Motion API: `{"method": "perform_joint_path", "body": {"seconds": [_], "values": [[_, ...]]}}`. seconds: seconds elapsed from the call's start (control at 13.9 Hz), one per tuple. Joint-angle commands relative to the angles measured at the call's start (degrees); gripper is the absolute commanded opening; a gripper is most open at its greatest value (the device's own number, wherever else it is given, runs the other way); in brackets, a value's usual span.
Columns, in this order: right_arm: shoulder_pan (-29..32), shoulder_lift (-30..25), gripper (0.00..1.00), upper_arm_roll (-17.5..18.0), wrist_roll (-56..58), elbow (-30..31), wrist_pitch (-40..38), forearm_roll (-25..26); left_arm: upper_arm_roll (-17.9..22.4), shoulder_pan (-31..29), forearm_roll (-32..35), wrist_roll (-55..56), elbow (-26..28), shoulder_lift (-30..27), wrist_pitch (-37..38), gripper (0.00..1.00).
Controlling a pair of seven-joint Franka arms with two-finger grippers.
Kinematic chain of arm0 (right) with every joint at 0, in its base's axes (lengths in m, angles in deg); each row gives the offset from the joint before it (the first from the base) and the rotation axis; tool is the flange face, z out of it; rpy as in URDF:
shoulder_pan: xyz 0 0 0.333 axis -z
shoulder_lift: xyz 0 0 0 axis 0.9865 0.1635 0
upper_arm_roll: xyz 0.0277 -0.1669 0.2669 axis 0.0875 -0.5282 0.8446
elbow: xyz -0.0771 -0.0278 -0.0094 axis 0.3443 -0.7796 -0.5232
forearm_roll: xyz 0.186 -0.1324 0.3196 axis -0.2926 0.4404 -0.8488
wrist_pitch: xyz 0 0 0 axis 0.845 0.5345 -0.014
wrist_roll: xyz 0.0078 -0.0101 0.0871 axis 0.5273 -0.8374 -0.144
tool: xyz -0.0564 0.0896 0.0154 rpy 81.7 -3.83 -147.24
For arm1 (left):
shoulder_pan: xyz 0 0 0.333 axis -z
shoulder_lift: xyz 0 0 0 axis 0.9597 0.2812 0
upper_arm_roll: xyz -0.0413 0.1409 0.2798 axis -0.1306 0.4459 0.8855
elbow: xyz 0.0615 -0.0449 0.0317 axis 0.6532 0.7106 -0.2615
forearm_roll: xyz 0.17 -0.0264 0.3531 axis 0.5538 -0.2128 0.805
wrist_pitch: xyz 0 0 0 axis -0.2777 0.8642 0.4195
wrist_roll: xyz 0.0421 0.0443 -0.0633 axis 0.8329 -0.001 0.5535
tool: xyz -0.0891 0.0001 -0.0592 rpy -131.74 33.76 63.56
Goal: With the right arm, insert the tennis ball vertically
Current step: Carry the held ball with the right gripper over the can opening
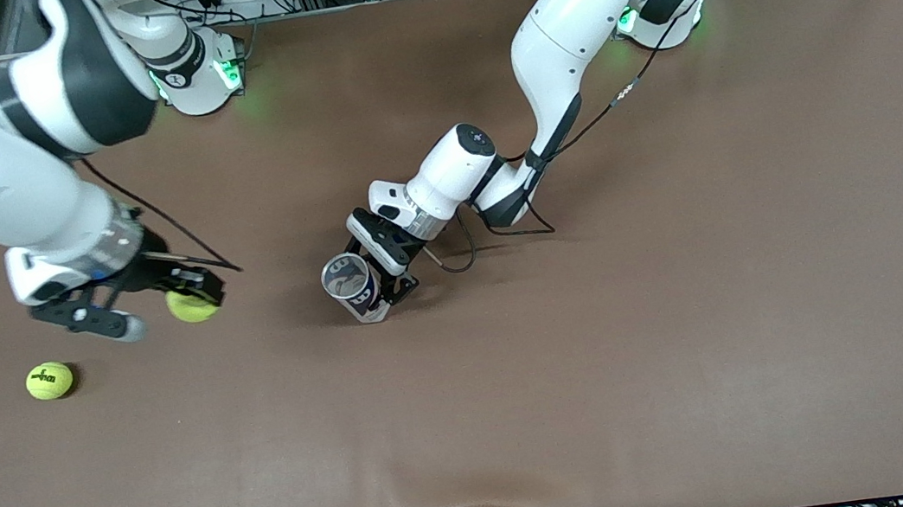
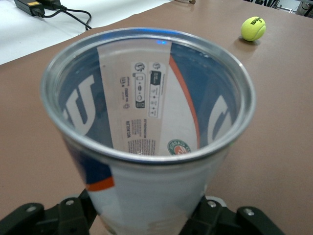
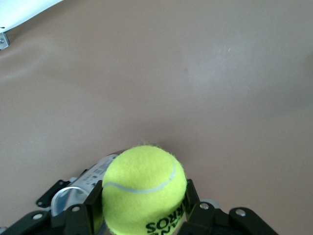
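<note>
Front view — right gripper point(image 1: 191, 298) clamps tennis ball point(image 1: 191, 306) above table point(image 1: 604, 355) — left gripper point(image 1: 386, 284) grips can point(image 1: 351, 286).

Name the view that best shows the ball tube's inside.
The left wrist view: the ball tube fills it, open mouth showing no ball inside. The front view shows it small; the right wrist view misses it.

Right arm point(image 1: 13, 171) reaching out from its base toward front camera at its own end of table, wrist bent down. Right gripper point(image 1: 192, 301) hanging above table, fingers point(image 3: 80, 218) clamping tennis ball point(image 3: 144, 188). Left arm point(image 1: 565, 55) stretching toward table middle, forearm low. Left gripper point(image 1: 381, 284) gripping upright can point(image 2: 151, 147) near its base, fingers point(image 2: 73, 215) pressing both sides.
</note>
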Motion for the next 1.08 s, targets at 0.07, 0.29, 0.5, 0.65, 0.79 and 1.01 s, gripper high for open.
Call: {"method": "perform_joint_path", "body": {"seconds": [0.07, 0.29, 0.5, 0.65, 0.79, 1.01], "values": [[-3.35, 2.57, 0.1, 1.24, -8.84, -1.38, 2.56, 0.64, 1.06, 0.93, -1.49, 0.58, 0.86, 0.42, 1.95, 0.73], [-6.34, 4.33, 0.1, 1.32, -14.03, -1.38, 3.01, 1.77, 1.06, 0.93, -1.49, 0.58, 0.86, 0.42, 1.95, 0.73], [-7.05, 5.91, 0.1, 3.25, -15.09, -1.03, 2.92, 2.22, 1.06, 0.93, -1.57, 0.67, 0.86, 0.42, 1.95, 0.73], [-7.4, 6.88, 0.1, 3.52, -15.89, -1.11, 3.19, 2.13, 1.06, 0.93, -1.57, 0.67, 0.86, 0.42, 1.95, 0.73], [-7.92, 7.76, 0.1, 3.79, -15.89, -1.03, 4.24, 2.13, 1.06, 0.93, -1.57, 0.67, 0.86, 0.51, 1.95, 0.73], [-9.24, 9.6, 0.1, 3.87, -17.89, -0.94, 6.17, 2.22, 1.06, 0.93, -1.57, 0.67, 0.86, 0.51, 1.95, 0.73]]}}
